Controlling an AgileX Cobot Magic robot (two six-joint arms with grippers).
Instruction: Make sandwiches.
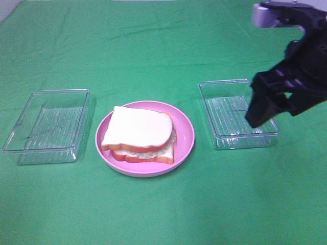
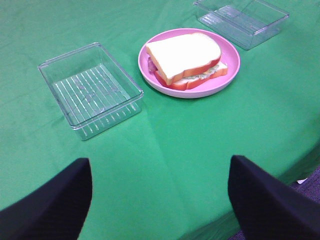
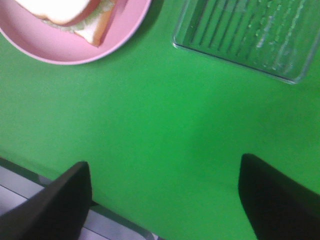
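One sandwich (image 1: 138, 133) lies on the round pink plate (image 1: 186, 133) in the middle of the green cloth: two white bread slices with orange-brown crust and pale green lettuce between them. It also shows in the left wrist view (image 2: 185, 59) and, partly, in the right wrist view (image 3: 75, 12). My right gripper (image 1: 260, 115) hangs open and empty above the right clear tray (image 1: 225, 109), well right of the plate. In its own view the right gripper (image 3: 165, 200) is open over bare cloth. My left gripper (image 2: 160, 200) is open and empty, apart from the plate, and out of the exterior view.
An empty clear tray (image 1: 48, 125) stands left of the plate; it shows in the left wrist view (image 2: 90, 90). The right tray shows in the left wrist view (image 2: 242, 20) and the right wrist view (image 3: 250, 35). The table's edge (image 3: 30, 175) lies near the right gripper.
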